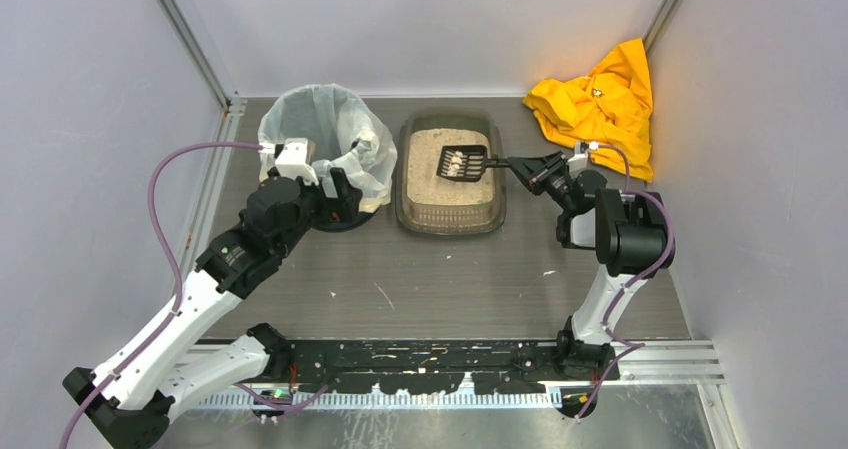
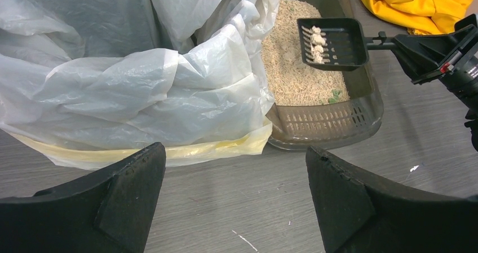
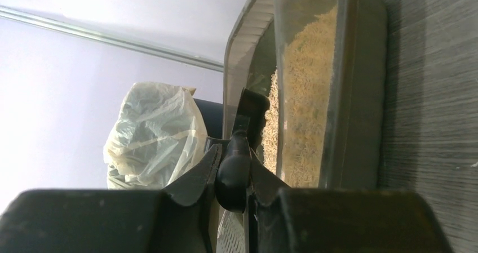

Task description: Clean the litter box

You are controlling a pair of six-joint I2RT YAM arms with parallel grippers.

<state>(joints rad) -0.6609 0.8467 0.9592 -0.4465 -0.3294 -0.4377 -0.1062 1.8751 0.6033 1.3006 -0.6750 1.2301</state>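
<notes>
- Litter box point(image 1: 449, 226): translucent brown-grey tray at the far middle of the tabletop point(image 1: 450, 284), just beside the bin on its right, holding pale beige granules.
- Bin point(image 1: 300, 119): round, lined with a white plastic bag whose folds drape over the rim towards the tray.
- Right gripper point(image 1: 521, 165): pressed nearly together, pinching the handle of the black slotted scoop point(image 1: 462, 163). The right wrist view shows both fingers clamped on the handle's rounded end.
- Scoop: held level above the granules in the far right part of the tray, carrying a few whitish clumps point(image 2: 317, 39).
- Left gripper point(image 2: 235, 151): spread wide, holding nothing, high over the tabletop at the front of the bin's rim.
- Yellow cloth point(image 1: 600, 99): crumpled in the far right corner; it bears a small pale mark, too small to read.
</notes>
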